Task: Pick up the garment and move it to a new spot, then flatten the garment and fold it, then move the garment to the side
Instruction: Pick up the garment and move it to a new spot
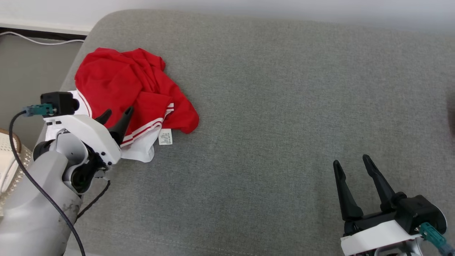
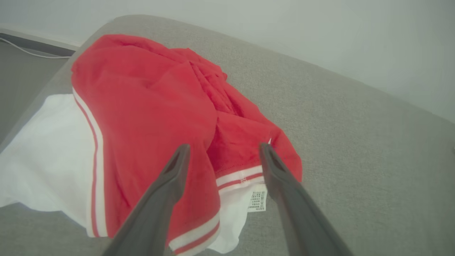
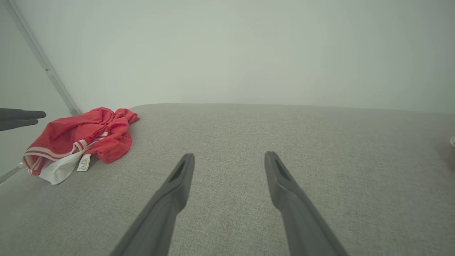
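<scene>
Your left claw point(image 1: 118, 111) hovers with its jaws wide apart and nothing between them, just over the near edge of the garment point(image 1: 131, 89). The garment is a red piece with white stripes and a white panel, crumpled in a heap at the far left of the cushion point(image 1: 284, 106). Your right claw point(image 1: 351, 160) sits at the near right, well apart from it, equally spread and holding nothing.

The cloth looks light, soft and limp, so expect it to sag and trail when lifted. Your best hold is likely a thick bunched fold of red near the striped hem, just beyond the left claw's tips. A single thin layer could slip out, and the small label point(image 1: 165, 137) is no handle. The white panel lies close to the cushion's left edge and may drag there.

The cushion is grey woven fabric, probably yielding and slightly grippy, with a broad bare stretch to the right. A pale wall point(image 1: 249, 5) rises beyond it, and a white cable point(image 1: 35, 41) runs along the floor at far left.
</scene>
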Controlling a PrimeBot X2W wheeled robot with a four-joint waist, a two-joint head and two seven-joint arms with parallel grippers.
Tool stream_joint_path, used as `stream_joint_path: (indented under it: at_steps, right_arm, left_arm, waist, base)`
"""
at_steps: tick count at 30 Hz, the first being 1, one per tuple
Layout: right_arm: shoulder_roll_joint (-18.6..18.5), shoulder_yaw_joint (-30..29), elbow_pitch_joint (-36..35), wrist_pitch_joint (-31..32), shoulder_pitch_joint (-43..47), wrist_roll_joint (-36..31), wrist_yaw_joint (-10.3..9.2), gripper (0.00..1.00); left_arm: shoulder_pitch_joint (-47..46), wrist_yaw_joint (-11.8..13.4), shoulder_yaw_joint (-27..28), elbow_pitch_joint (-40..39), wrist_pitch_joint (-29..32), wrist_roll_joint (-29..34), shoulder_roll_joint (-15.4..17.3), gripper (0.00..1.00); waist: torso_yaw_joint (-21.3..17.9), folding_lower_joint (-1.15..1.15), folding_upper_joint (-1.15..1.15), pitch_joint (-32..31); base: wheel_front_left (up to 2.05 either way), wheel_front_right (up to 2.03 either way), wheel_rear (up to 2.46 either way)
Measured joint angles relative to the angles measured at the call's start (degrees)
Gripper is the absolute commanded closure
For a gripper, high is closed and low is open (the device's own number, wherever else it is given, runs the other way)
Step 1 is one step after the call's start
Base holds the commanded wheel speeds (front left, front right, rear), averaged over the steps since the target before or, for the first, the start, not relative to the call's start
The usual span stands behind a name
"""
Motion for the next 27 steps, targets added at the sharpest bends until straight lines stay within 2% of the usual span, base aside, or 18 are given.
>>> stream_joint_path:
  at_steps: [8, 9, 10, 11, 16, 27]
  right_arm:
    - [-0.12, 1.13, 1.32, -1.02, -2.32, 0.01, 0.0, 0.0]
    - [-0.12, 1.14, 1.38, -1.16, -2.49, 0.01, 0.0, 0.0]
    - [-0.12, 1.13, 1.48, -1.26, -2.63, 0.01, 0.0, 0.0]
    - [-0.12, 1.11, 1.53, -1.52, -2.69, 0.01, 0.0, 0.0]
    - [-0.12, 0.98, 1.87, -1.74, -3.13, 0.19, 0.0, 0.0]
    - [-0.15, 0.32, 2.21, -2.18, -3.38, 1.21, 0.0, 0.0]
  left_arm:
    - [-5.13, -1.52, 0.88, 11.47, 4.45, -2.93, 0.63, 0.0]
    - [-5.58, -1.76, 0.91, 12.44, 4.85, -3.25, 0.69, 0.44]
    - [-5.94, -1.86, 0.93, 13.16, 5.21, -3.36, 0.77, 0.95]
    - [-6.15, -1.93, 0.99, 13.69, 5.46, -3.81, 0.77, 1.0]
    - [-6.81, -1.99, 1.05, 13.76, 3.61, -4.75, 1.23, 1.0]
    - [-2.75, -1.99, -2.97, -3.61, -5.84, -4.01, 3.58, 1.0]
  waist:
    - [-3.22, 0.0, 0.0, 3.24]
    - [-3.42, 0.0, 0.0, 3.53]
    - [-3.58, 0.0, 0.0, 3.73]
    - [-3.67, 0.0, 0.0, 3.91]
    - [-3.52, 0.0, 0.0, 4.33]
    - [-1.83, 0.0, 0.0, 4.28]
  base:
    - [0.0, 0.0, 0.0]
    - [0.0, 0.0, 0.0]
    - [0.0, 0.0, 0.0]
    - [0.0, 0.0, 0.0]
    - [0.0, 0.0, 0.0]
    - [0.0, 0.0, 0.0]
